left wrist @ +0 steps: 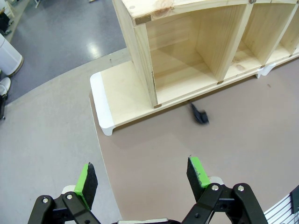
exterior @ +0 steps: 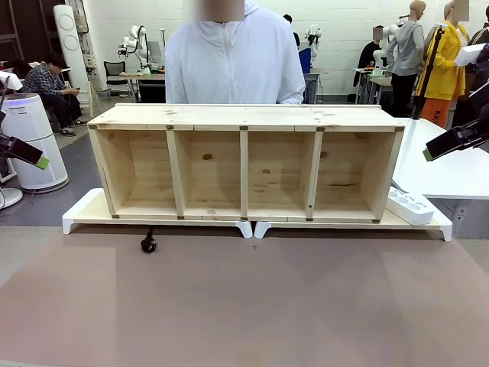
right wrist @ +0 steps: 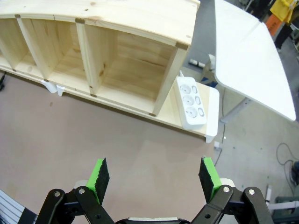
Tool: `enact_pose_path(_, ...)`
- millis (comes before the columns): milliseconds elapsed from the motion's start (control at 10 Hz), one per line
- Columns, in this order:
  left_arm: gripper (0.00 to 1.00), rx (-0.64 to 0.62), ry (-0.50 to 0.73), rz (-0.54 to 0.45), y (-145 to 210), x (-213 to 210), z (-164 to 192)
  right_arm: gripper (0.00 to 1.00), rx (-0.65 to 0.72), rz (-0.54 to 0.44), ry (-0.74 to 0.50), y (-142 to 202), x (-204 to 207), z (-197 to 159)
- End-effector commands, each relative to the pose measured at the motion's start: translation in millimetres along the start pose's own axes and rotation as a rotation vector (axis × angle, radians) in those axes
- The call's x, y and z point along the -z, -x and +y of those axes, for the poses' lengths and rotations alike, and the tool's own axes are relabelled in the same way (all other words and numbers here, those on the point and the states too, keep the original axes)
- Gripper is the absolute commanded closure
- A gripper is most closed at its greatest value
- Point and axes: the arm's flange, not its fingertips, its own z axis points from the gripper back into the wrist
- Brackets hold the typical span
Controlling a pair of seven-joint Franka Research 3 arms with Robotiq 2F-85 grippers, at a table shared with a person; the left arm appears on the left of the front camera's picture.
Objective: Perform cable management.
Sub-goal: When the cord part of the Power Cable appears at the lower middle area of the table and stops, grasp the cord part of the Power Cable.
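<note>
**Both pincers open, plug waiting on the counter**

Starting at the left, the left pincer (left wrist: 142,175) hangs high off the left end of the counter (exterior: 244,306), fingers spread wide and holding nothing. I read that as a ready pose, since its wrist camera looks down at the work.

Ahead of it lies the cable (exterior: 148,245). I can see only its black plug end and a short stub of cord. It rests on the brown surface just in front of the white base (exterior: 82,208), below the middle of the first compartment. The rest of the cord is hidden. It seems to run under the base, which stands on short feet and leaves a gap for that.

The wooden shelf (exterior: 244,116) lies on that base with its four open compartments facing me, which gives either arm a way in. A person (exterior: 229,69) stands behind it at the far side, hands out of sight.

At the right end, a white power strip (right wrist: 190,102) sits on the base just beside the shelf's last wall, sockets up. I judge that is where the plug belongs. The right pincer (right wrist: 152,175) hovers above that corner, also wide open and empty. That places it well to work at the strip while the left one fetches the plug.
</note>
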Motion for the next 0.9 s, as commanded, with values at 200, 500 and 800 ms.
enact_pose_path(200,0.0,-0.004,0.0,0.007,1.0,0.3,0.6,0.0,-0.011,-0.002,0.007,0.1,0.5,-2.8)
enact_pose_path(500,0.0,-0.004,0.0,0.007,1.0,0.3,0.6,0.0,-0.011,-0.002,0.007,0.1,0.5,-2.8)
enact_pose_path(800,0.0,-0.004,0.0,0.007,1.0,0.3,0.6,0.0,-0.011,-0.002,0.007,0.1,0.5,-2.8)
